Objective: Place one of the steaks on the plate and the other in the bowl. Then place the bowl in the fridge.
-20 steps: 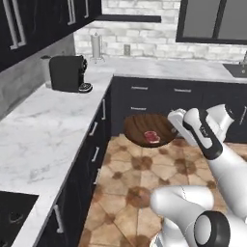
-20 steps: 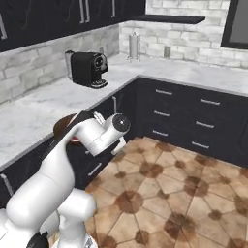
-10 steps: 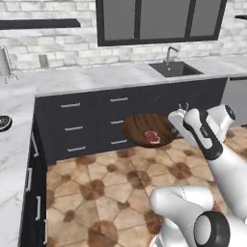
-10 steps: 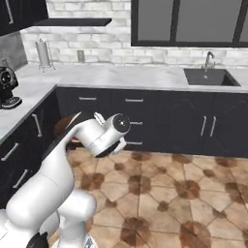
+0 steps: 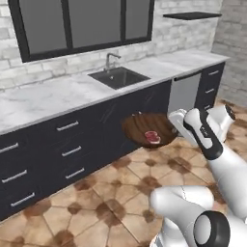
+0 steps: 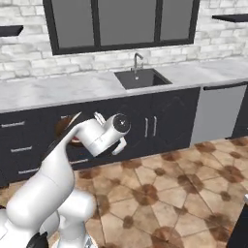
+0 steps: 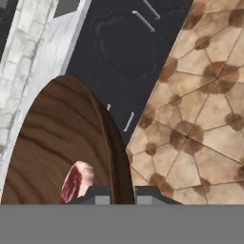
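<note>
The brown wooden bowl (image 5: 143, 128) hangs in the air in front of the dark cabinets, tilted slightly. A raw red steak (image 5: 152, 137) lies inside it near the gripper side. My gripper (image 5: 172, 130) is shut on the bowl's rim. In the hand view the bowl (image 7: 57, 138) rises from the lower left with the steak (image 7: 76, 180) just past my gripper (image 7: 121, 193), whose jaws pinch the rim. From the right base view the bowl (image 6: 64, 127) peeks out behind my arm. The plate and the fridge are out of view.
A marble counter (image 5: 43, 99) with a sink (image 5: 118, 77) and tap runs along the wall under a dark window. Dark drawer fronts (image 5: 67, 144) stand below it. A grey dishwasher (image 6: 218, 111) sits to the right. Brown tiled floor (image 6: 193, 184) spreads ahead.
The whole picture has swung as the base turned: the coffee-machine corner has left the view and the sink counter now faces me. The bowl with the steak stays in my gripper.
</note>
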